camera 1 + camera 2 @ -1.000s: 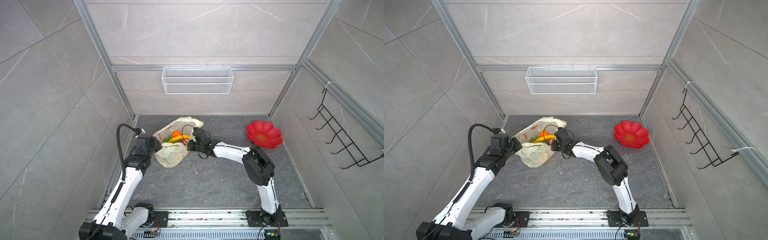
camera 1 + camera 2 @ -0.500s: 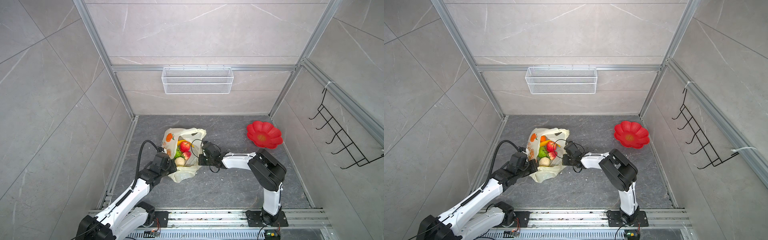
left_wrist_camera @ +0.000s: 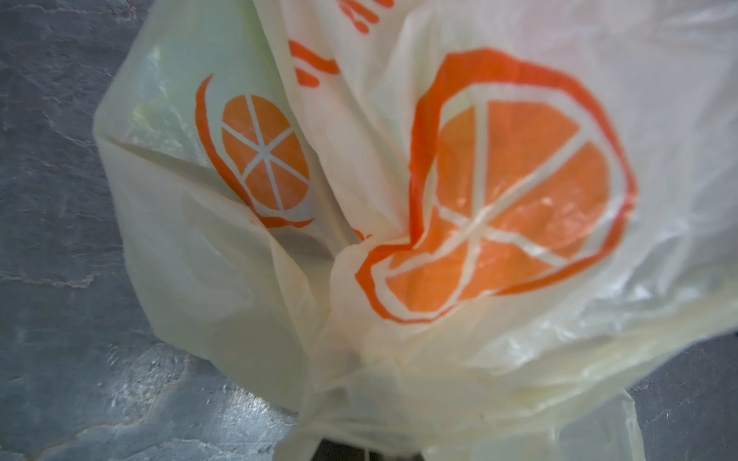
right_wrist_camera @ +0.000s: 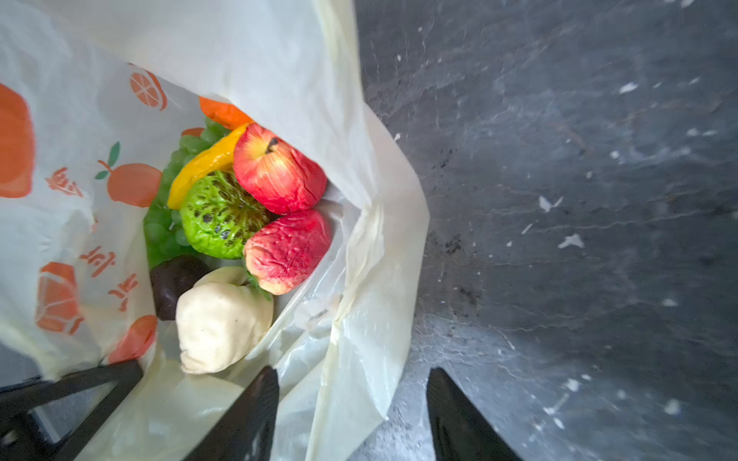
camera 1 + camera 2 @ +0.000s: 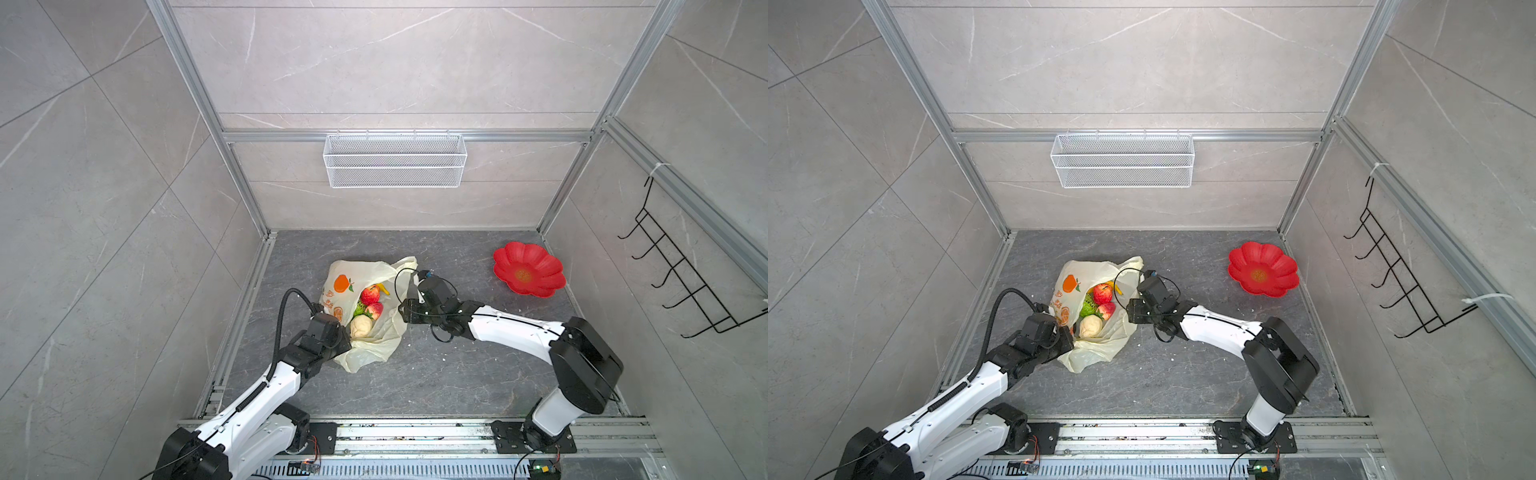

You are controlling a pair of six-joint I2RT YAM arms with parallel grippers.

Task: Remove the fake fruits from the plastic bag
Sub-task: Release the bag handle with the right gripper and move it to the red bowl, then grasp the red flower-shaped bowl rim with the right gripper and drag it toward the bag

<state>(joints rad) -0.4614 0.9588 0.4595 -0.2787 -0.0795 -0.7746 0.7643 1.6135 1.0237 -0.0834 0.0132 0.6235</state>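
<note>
The cream plastic bag (image 5: pixel 376 347) (image 5: pixel 1098 353) lies on the dark floor with its mouth gaping. Inside are the fake fruits: two red apples (image 4: pixel 279 167) (image 4: pixel 287 249), a green bumpy fruit (image 4: pixel 221 215), a banana (image 4: pixel 201 163), green grapes (image 4: pixel 159 233), an orange (image 4: pixel 221 111), a dark one (image 4: pixel 173 281) and a beige one (image 4: pixel 221 323). My left gripper (image 5: pixel 341 332) is shut on the bag's near-left rim; plastic (image 3: pixel 239 279) fills its wrist view. My right gripper (image 4: pixel 353 399) stands open at the bag's right rim, a fold of plastic lying loose between its fingers.
A red flower-shaped plate (image 5: pixel 528 270) (image 5: pixel 1262 270) sits at the back right of the floor. A white wire basket (image 5: pixel 394 160) hangs on the back wall and a black hook rack (image 5: pixel 681 286) on the right wall. A metal rail (image 5: pixel 415 432) runs along the front.
Both arms brought the bag nearer and lower, and its mouth now gapes with the fruits showing. The right gripper opened and let go of the bag's rim.
</note>
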